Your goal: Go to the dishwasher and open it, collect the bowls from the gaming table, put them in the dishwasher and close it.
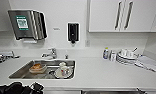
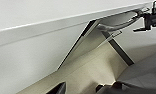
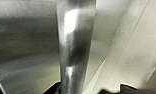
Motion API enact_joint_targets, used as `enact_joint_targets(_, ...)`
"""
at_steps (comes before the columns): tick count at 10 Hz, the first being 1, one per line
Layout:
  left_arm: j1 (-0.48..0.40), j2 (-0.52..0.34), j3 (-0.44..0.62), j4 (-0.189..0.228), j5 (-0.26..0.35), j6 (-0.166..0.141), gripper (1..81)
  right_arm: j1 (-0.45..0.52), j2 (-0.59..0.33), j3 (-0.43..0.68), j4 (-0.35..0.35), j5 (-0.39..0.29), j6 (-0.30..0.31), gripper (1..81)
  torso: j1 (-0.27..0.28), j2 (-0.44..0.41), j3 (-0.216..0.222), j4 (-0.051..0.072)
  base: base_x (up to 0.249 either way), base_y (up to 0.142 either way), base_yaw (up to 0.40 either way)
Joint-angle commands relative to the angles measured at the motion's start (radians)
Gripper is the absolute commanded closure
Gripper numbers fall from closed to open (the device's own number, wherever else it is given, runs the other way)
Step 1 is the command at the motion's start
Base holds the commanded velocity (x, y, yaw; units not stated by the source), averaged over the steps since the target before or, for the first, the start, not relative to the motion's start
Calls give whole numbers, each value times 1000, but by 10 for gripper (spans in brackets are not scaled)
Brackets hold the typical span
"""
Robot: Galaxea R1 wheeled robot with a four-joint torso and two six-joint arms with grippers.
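The dishwasher (image 3: pixel 24 50) has a brushed steel front, seen close in the right wrist view, and its bar handle (image 3: pixel 74 45) runs right through that view. In the left wrist view the door (image 2: pixel 94 62) stands ajar under the white counter edge, with a dark gap beside it. My right gripper (image 2: pixel 150 20) is at the far end of the handle (image 2: pixel 119 23). My left gripper (image 2: pixel 80 90) hangs open beside the door with nothing in it. The dark left arm (image 1: pixel 19 88) lies low in front of the counter. The gaming table is out of view.
The white counter (image 1: pixel 94 70) carries a steel sink (image 1: pixel 21 71) holding an orange bowl (image 1: pixel 37 67) and white cups (image 1: pixel 62 71). Stacked white dishes (image 1: pixel 126 57) and bottles (image 1: pixel 106 53) stand at the right. White wall cabinets (image 1: pixel 124 15), a towel dispenser (image 1: pixel 26 23) and a soap dispenser (image 1: pixel 73 32) hang above.
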Motion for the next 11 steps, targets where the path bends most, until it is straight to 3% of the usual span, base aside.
enact_joint_targets(1,-119,-17,14,-9,22,7,10,32,-130,106,-95,-141,0,10,0,0,0,0,0,0,0)
enact_joint_targets(3,-117,-22,16,-11,22,7,10,3,-121,102,-114,-143,0,10,0,0,0,0,0,0,0)
enact_joint_targets(7,-114,-22,14,-11,22,7,10,-36,-12,8,-124,-141,0,10,0,0,0,0,0,0,0)
enact_joint_targets(9,-114,-20,14,-9,22,7,10,36,-66,81,-112,-141,10,10,0,0,0,0,0,0,0)
enact_joint_targets(11,-114,-16,13,-8,19,7,10,154,-183,197,-112,-171,43,10,0,0,0,0,0,0,0)
